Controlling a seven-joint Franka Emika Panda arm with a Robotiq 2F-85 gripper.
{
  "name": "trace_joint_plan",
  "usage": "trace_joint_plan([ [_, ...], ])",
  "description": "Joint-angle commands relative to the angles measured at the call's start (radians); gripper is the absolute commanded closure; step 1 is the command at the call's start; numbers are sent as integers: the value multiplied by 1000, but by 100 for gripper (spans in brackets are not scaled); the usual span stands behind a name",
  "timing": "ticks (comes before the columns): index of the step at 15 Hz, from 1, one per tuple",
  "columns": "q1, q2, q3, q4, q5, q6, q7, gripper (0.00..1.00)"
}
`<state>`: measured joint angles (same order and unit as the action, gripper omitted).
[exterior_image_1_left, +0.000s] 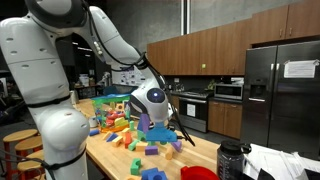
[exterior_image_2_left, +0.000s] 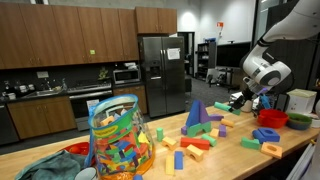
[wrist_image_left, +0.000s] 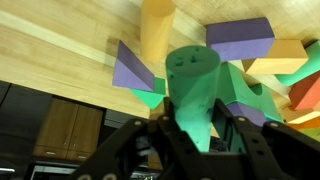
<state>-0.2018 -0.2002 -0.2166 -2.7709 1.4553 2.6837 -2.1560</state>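
I have my gripper clamped on a green cylinder, a matt block that looks like soft foam. My two dark fingers press its sides from either hand, so the jaws stand partly closed around it, neither wide nor fully together.

The relation that matters is the cylinder's long axis. It runs crosswise to my fingers, and its flat near end, marked with a few small holes, faces up toward my wrist camera. So the block is not off to one side: it sits in the middle of my grasp.

Just past the block lies a jumble of blocks: a purple wedge, a purple slab, a yellow cylinder, an orange block and more green pieces under my load. I cannot tell whether my green cylinder touches them or hangs just clear.

In both exterior views my gripper sits low over the heap at one end of the table, angled downward. A clear bag full of coloured blocks stands well apart, and a red bowl is near my wrist.
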Motion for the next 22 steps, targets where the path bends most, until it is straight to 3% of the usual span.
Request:
trace_joint_plan([
  [1,0,-2,-4,19,72,13,-4,84],
  [8,-9,9,2,78,499,97,-120,84],
  [12,-45,29,18,124,811,211,-365,84],
  [15,-85,55,29,151,965,269,-567,84],
  [16,-151,36,87,161,857,306,-469,84],
  [22,-316,-16,230,126,739,390,-448,84],
])
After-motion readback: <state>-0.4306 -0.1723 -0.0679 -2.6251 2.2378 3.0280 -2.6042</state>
